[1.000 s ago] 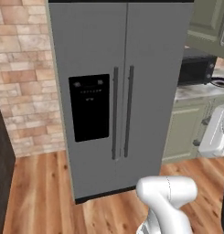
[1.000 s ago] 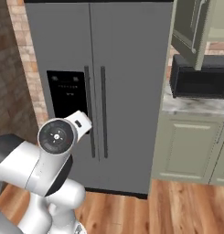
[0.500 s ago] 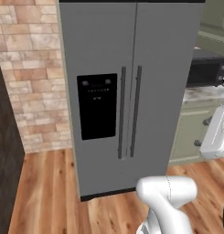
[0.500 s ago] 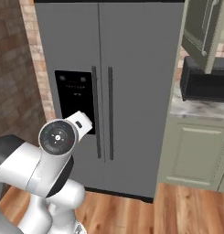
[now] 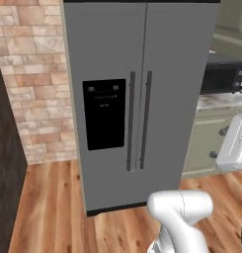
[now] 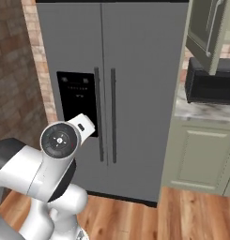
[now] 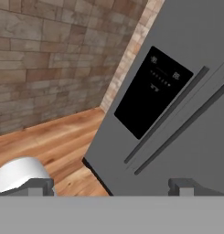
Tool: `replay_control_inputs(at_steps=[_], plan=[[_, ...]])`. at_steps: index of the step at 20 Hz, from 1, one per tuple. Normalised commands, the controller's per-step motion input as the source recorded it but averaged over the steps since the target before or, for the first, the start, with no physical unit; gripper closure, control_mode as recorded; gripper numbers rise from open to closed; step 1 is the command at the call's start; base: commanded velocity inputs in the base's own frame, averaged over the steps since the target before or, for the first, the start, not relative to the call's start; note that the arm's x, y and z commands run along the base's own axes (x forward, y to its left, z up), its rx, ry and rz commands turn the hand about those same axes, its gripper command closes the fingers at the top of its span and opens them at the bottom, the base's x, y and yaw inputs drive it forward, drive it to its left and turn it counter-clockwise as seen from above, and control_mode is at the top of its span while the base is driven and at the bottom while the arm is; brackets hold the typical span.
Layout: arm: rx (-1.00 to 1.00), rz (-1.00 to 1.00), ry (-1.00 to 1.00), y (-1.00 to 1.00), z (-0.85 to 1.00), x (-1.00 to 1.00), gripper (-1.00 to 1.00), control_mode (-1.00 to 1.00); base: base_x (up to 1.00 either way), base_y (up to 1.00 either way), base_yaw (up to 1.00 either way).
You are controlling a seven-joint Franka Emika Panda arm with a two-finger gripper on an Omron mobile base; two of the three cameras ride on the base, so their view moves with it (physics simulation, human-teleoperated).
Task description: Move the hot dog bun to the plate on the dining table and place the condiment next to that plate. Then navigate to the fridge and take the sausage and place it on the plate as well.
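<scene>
The robot faces the fridge, both doors closed, so the step in hand is the approach for the sausage, presumably inside. The gripper is spread and empty. Next it must reach a door handle and pull.

Tall grey fridge, upright with both doors shut; black dispenser panel in the left door, two dark vertical handles at the centre seam.
</scene>
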Motion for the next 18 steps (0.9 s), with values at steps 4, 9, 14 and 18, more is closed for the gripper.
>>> replay_control_inputs(at_steps=[4,9,14,18], plan=[[0.00,0.00,0.00,0.00,0.00,0.00,-1.00,1.00,-0.15,-0.31,0.04],[0.00,0.00,0.00,0.00,0.00,0.00,-1.00,1.00,-0.33,-0.29,0.00],[0.00,0.00,0.00,0.00,0.00,0.00,-1.00,1.00,-0.27,-0.07,0.00],[0.00,0.00,0.00,0.00,0.00,0.00,-1.00,1.00,-0.38,-0.01,0.00]])
